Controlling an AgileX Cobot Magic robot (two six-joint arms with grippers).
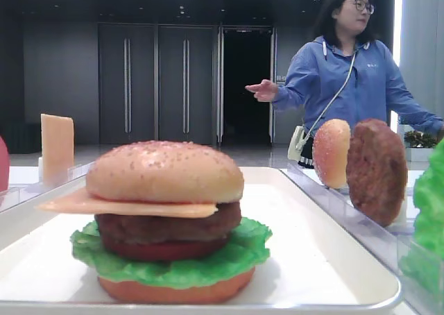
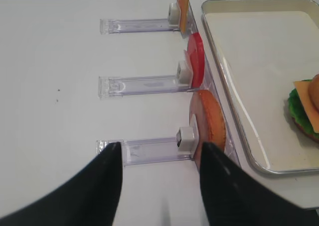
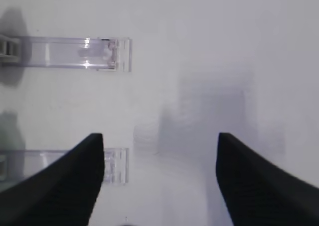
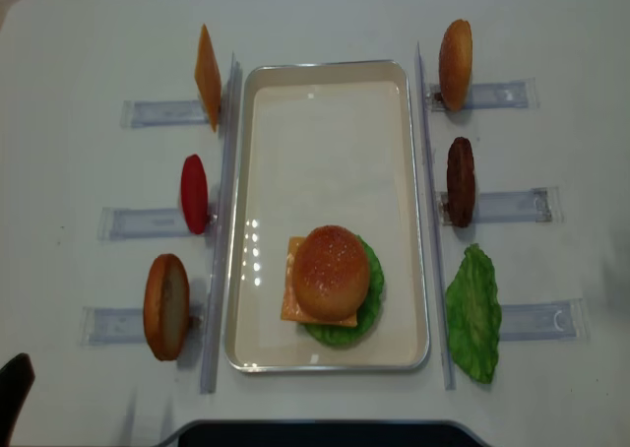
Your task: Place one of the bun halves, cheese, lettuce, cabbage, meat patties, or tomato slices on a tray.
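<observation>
On the white tray point(image 4: 266, 171) stands a stacked burger. Its sesame bun top point(image 4: 332, 273) sits over cheese point(image 1: 125, 205), a meat patty point(image 1: 166, 226), a tomato slice point(image 1: 163, 249) and lettuce point(image 4: 369, 309). Upright in the right racks are another bun top point(image 4: 455, 64), a patty point(image 4: 460, 181) and a lettuce leaf point(image 4: 474, 312). The left racks hold a cheese slice point(image 4: 207, 77) and a tomato slice point(image 4: 194, 193). No cabbage is in view. My left gripper point(image 2: 160, 147) is open and empty beside the nearest left rack. My right gripper point(image 3: 160, 136) is open over bare table.
A flat orange-brown bottom bun point(image 2: 209, 121) leans in the nearest left clear rack point(image 2: 149, 151), close to my left gripper's right finger. Two clear racks point(image 3: 75, 53) lie left of the right gripper. A person in blue point(image 1: 354, 72) stands behind the table.
</observation>
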